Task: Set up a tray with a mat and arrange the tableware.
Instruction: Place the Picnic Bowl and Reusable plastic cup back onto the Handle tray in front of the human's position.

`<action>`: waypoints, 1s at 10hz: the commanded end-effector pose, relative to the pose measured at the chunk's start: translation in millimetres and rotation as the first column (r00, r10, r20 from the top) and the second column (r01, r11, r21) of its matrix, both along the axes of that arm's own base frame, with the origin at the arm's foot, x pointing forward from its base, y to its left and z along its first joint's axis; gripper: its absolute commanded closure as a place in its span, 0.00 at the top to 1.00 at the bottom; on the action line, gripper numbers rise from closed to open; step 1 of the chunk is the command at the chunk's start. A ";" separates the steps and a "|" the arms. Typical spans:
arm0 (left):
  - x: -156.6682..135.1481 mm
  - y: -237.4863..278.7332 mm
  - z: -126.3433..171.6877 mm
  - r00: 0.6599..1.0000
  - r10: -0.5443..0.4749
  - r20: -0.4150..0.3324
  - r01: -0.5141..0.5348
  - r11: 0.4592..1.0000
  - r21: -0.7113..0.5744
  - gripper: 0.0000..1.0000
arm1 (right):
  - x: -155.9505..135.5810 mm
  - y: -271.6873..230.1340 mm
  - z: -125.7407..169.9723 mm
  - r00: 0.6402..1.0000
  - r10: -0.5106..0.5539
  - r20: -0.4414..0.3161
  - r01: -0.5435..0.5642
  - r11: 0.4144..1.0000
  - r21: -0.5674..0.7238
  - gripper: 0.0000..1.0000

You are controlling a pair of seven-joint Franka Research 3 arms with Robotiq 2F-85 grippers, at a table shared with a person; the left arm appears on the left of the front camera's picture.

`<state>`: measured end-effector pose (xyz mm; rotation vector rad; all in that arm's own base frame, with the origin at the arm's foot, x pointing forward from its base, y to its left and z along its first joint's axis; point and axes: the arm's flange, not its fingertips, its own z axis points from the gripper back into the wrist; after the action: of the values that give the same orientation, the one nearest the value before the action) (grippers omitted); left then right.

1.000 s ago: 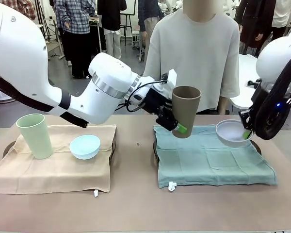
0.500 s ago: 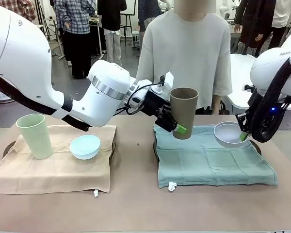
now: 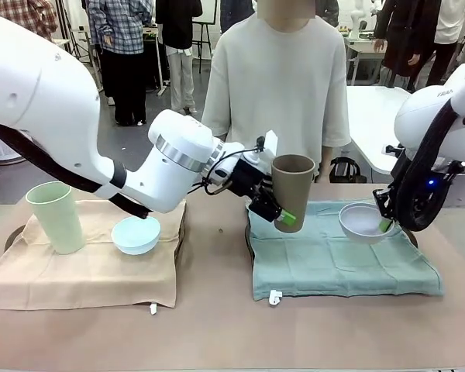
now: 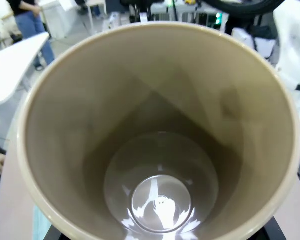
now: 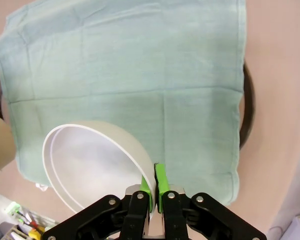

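Observation:
My left gripper [image 3: 282, 218] is shut on the lower wall of a tan-brown cup [image 3: 293, 188], holding it upright just above the left end of the green mat [image 3: 333, 262]. The left wrist view looks straight down into this empty cup [image 4: 160, 150]. My right gripper [image 3: 385, 225] is shut on the rim of a white bowl [image 3: 361, 222], tilted just above the mat's far right part. In the right wrist view the green pads [image 5: 149, 184] pinch the bowl's [image 5: 90, 165] rim over the mat [image 5: 140, 75]. A pale green cup [image 3: 54, 217] and a light blue bowl [image 3: 136, 234] stand on the beige mat [image 3: 93, 267].
Each mat lies over a dark tray; its rim shows by the green mat [image 3: 248, 246] [image 5: 247, 115] and at the beige mat's left [image 3: 14, 232]. A person [image 3: 279, 85] stands at the far side. A bare strip of table runs between the mats and along the front.
The right gripper has lowered the white bowl and shifted it a little left toward the green mat. The left gripper has eased the tan cup slightly left and down. The person has stepped left.

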<state>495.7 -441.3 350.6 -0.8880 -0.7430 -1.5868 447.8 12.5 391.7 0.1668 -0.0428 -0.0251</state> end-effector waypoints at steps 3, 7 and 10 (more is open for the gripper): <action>15.5 -15.1 -17.4 0.998 -0.013 0.066 0.014 1.000 -0.017 0.81 | 27.1 4.9 -29.9 0.998 0.066 -0.001 -0.066 0.996 0.061 0.05; 23.6 -22.6 -45.5 0.996 -0.033 0.081 0.033 0.999 -0.010 0.81 | 36.1 6.1 -44.8 0.997 0.075 -0.003 -0.074 0.995 0.061 0.05; 27.3 -26.9 -59.6 0.996 -0.037 0.077 0.037 0.999 0.001 0.81 | 39.6 4.0 -50.1 0.997 0.075 -0.009 -0.074 0.996 0.056 0.05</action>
<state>521.2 -463.6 288.2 -0.8656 -0.7556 -1.6409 481.7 17.1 347.6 0.1958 -0.0042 0.0395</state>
